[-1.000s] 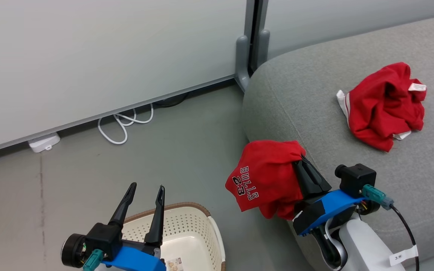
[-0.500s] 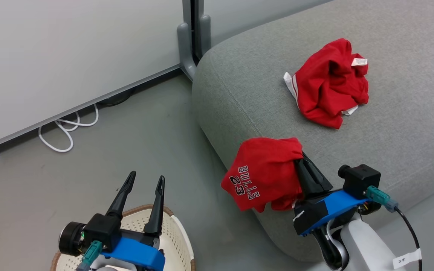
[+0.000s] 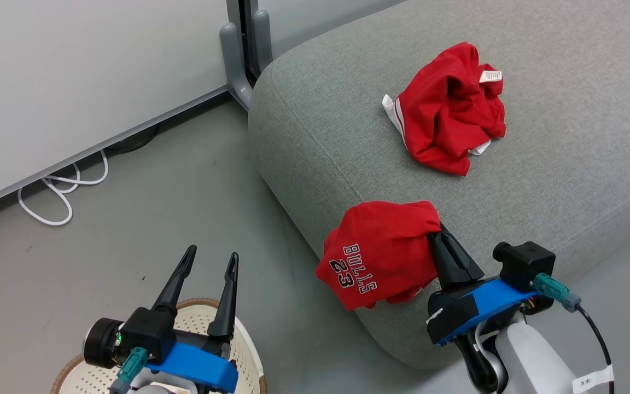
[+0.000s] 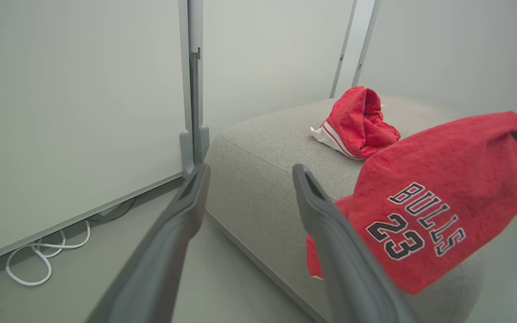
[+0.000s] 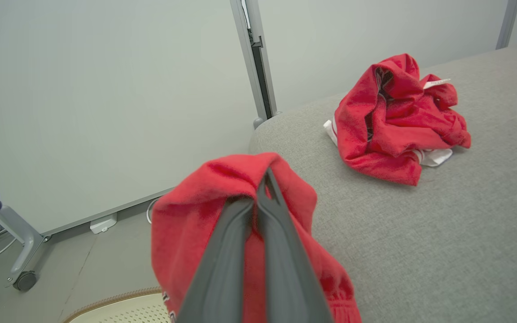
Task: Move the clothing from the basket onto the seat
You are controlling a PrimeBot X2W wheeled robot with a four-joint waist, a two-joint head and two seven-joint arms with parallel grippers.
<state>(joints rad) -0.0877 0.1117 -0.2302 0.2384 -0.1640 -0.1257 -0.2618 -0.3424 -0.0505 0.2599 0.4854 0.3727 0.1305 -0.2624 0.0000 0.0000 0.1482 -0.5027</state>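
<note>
One soft red garment with white striped trim [image 3: 449,109] lies crumpled on the large grey fabric seat cushion [image 3: 326,131]. Right gripper [image 3: 438,234], fingers clamped together, holds a red "BULLS 23" garment [image 3: 378,254] dangling by the cushion's near edge. Left gripper [image 3: 212,253], fingers apart and empty, hovers over the cream perforated plastic basket [image 3: 246,355].

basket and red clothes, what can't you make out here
- Cream perforated plastic basket: head view, inside cut by the bottom edge and covered by the open left gripper; contents unclear.
- Red "BULLS 23" garment: right wrist view, print mostly turned away on the far side of the cloth in the shut right gripper.
- White label on the striped-trim red garment: head view, too small to read.
</note>
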